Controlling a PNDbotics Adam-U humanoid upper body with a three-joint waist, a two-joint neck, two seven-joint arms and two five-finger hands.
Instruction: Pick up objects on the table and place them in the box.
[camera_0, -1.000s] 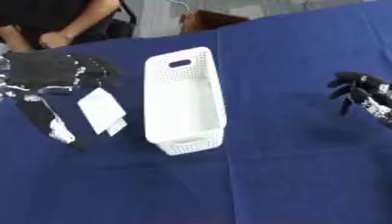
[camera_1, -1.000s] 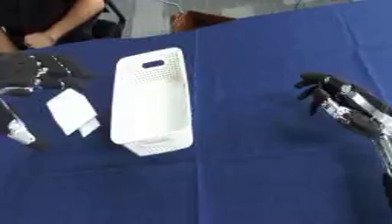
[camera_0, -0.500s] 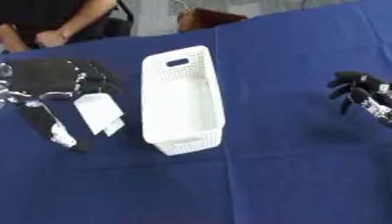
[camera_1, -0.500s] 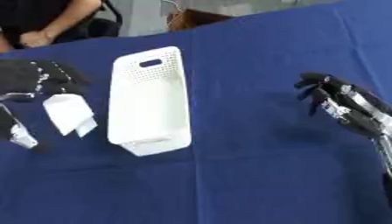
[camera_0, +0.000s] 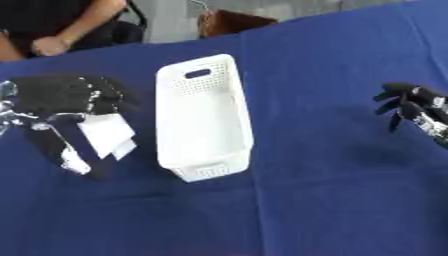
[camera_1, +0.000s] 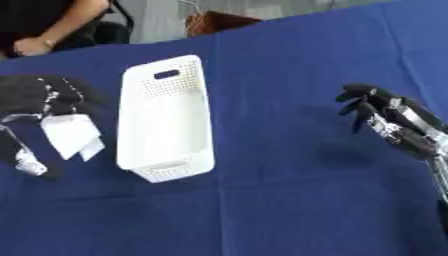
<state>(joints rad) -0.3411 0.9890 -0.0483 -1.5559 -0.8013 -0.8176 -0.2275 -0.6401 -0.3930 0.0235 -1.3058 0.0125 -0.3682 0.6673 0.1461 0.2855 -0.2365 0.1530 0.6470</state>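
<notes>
Left robot hand (camera_0: 66, 97): reaching for a white folded packet (camera_0: 107, 137), lying beside the white basket (camera_0: 203, 117).
Right robot hand (camera_1: 389, 117): idling, fingers relaxed.
Risk: packet catching the basket rim, dropping onto the tabletop (camera_0: 332, 190).

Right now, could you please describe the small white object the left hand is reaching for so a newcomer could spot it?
Start at the white perforated box on the blue table. Look to its left, where the left hand reaches for a white flat object. It is the only small white piece outside the box.
</notes>
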